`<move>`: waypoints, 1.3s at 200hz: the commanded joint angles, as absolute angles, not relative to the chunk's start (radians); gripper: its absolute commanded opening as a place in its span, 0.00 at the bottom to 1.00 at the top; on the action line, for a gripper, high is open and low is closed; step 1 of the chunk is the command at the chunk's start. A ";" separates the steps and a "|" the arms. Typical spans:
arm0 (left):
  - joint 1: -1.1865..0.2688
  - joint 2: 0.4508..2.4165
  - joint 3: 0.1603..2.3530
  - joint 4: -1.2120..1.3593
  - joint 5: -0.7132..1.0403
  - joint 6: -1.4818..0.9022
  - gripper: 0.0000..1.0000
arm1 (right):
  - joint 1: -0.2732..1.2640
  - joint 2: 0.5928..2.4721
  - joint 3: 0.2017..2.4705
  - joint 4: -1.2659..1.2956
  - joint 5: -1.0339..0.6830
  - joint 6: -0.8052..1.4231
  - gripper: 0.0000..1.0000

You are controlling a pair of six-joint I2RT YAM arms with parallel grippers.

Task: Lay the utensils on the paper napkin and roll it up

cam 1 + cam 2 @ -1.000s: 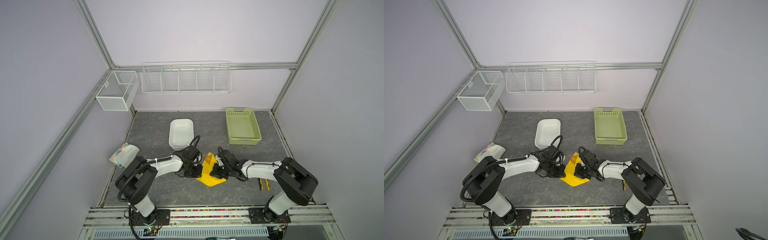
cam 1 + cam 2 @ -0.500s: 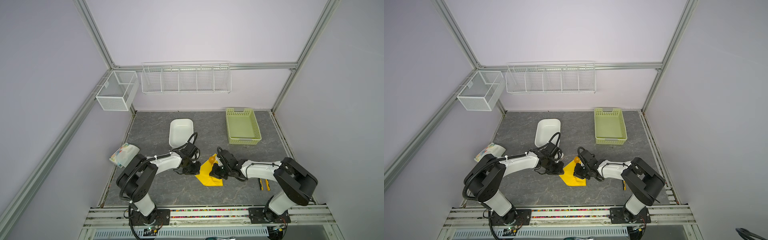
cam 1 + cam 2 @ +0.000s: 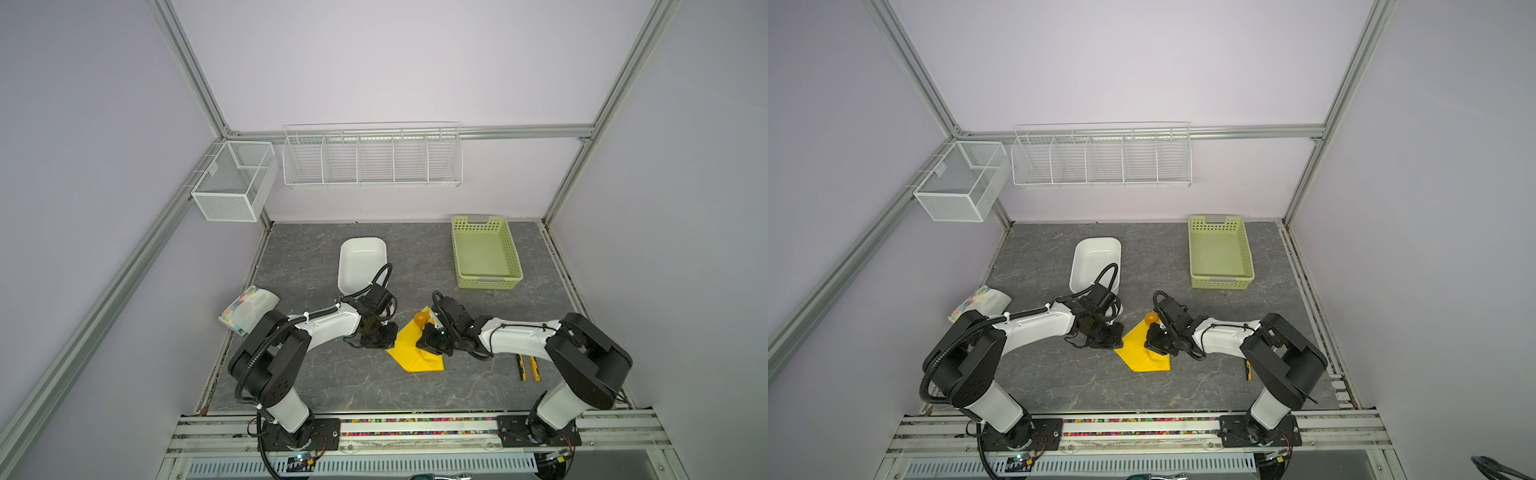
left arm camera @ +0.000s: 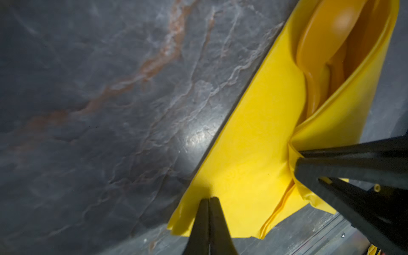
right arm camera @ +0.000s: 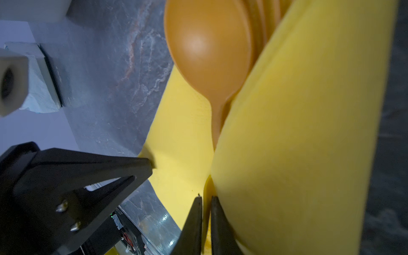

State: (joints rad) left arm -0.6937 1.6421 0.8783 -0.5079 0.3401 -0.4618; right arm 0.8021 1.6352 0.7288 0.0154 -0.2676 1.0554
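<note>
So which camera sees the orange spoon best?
The right wrist view: the spoon is big and clear, its handle going under the folded napkin. The left wrist view shows it partly hidden inside the fold. In both top views it is just a small orange dot.

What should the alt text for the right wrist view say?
Close-up of the yellow paper napkin folded over an orange spoon, whose round bowl sticks out past the fold. The right hand pinches a napkin layer between nearly closed fingers. The shut left hand touches the edge of the flat layer on the dark marbled table.
</note>
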 commanded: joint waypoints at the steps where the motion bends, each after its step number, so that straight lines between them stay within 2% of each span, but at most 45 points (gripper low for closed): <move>1: -0.689 1.626 0.878 -0.517 0.346 -0.469 0.04 | 0.807 1.661 0.714 0.072 -0.301 1.102 0.14; 207: -0.689 1.676 0.856 -0.489 0.377 -0.469 0.04 | 0.815 1.716 0.715 0.164 -0.358 1.104 0.13; 228: -0.689 1.673 0.857 -0.491 0.377 -0.468 0.04 | 0.815 1.734 0.717 0.159 -0.358 1.106 0.18; 260: -0.690 1.658 0.857 -0.495 0.371 -0.472 0.04 | 0.815 1.745 0.719 0.159 -0.363 1.108 0.33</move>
